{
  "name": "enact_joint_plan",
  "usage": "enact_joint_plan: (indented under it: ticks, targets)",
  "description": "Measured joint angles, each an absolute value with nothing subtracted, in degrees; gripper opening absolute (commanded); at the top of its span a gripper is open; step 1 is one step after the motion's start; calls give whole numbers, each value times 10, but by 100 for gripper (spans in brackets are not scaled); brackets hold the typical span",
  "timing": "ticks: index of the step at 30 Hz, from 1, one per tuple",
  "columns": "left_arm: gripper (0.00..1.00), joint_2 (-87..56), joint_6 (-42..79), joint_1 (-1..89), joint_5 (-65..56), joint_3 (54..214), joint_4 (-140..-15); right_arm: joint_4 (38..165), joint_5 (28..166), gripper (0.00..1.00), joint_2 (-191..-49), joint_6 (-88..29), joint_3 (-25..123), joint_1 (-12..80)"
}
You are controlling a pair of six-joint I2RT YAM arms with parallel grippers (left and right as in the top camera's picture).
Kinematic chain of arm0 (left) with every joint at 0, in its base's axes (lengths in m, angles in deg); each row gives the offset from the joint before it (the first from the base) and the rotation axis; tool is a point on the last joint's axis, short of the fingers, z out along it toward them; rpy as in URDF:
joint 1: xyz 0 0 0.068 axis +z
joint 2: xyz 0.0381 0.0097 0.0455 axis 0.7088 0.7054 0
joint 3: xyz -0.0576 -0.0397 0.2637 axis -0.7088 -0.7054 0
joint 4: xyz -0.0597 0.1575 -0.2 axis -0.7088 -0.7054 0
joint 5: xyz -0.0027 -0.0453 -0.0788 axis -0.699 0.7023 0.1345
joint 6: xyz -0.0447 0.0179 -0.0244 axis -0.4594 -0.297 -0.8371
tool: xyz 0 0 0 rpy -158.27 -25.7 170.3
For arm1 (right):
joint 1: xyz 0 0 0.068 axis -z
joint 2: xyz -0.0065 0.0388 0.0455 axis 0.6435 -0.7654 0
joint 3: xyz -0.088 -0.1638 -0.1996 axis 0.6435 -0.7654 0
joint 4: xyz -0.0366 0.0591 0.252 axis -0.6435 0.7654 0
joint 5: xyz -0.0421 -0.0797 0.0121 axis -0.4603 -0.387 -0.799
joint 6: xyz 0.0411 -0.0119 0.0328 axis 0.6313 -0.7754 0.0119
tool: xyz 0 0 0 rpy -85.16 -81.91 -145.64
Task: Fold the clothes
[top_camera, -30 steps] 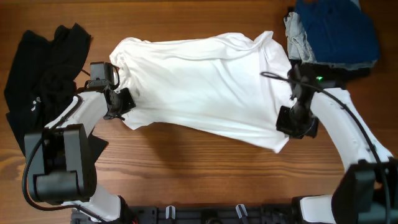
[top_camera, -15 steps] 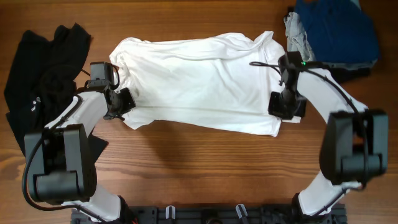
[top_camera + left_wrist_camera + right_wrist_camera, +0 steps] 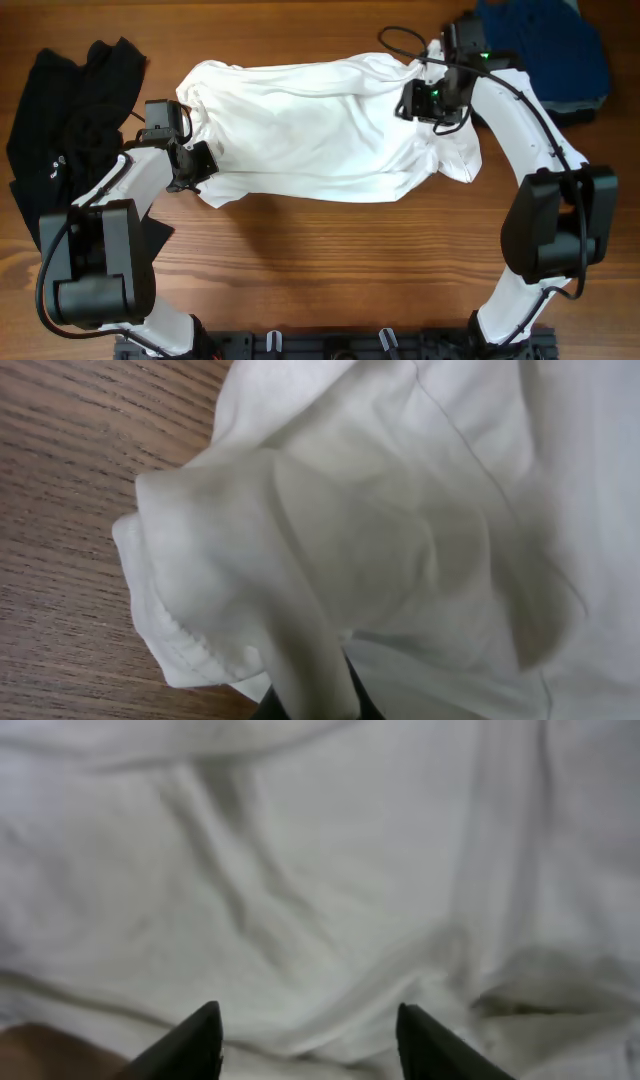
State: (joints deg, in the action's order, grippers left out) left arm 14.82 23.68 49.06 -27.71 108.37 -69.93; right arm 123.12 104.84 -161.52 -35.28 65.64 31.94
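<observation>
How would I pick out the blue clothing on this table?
Take the wooden table and find the big white T-shirt spread across its middle. Follow the shirt to the robot's right end, then look to the far corner beyond it, where the blue garment lies bunched. It is the only blue cloth; the heap at the opposite end is a black garment.

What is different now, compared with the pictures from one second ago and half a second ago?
The right gripper moved from the near right corner of the white T-shirt toward the far edge, pulling that corner along; its jaws now stand open. The left gripper stayed shut on the shirt's left side. The black clothes and blue clothes did not move.
</observation>
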Motion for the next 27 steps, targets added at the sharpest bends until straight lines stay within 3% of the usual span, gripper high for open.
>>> enact_joint_plan:
  ticks: [6, 10, 17, 27]
  targets:
    - [4, 148, 237, 491, -277, 1084, -700, 1378, 970, 62, -1615, -337, 656, 310]
    - [4, 148, 237, 491, -277, 1084, -700, 1409, 911, 62, -1615, -316, 656, 331]
    - [4, 148, 237, 491, -277, 1084, -700, 1405, 879, 62, -1615, -314, 641, 398]
    - [4, 148, 237, 491, -277, 1084, -703, 1275, 936, 60, -1615, -316, 448, 402]
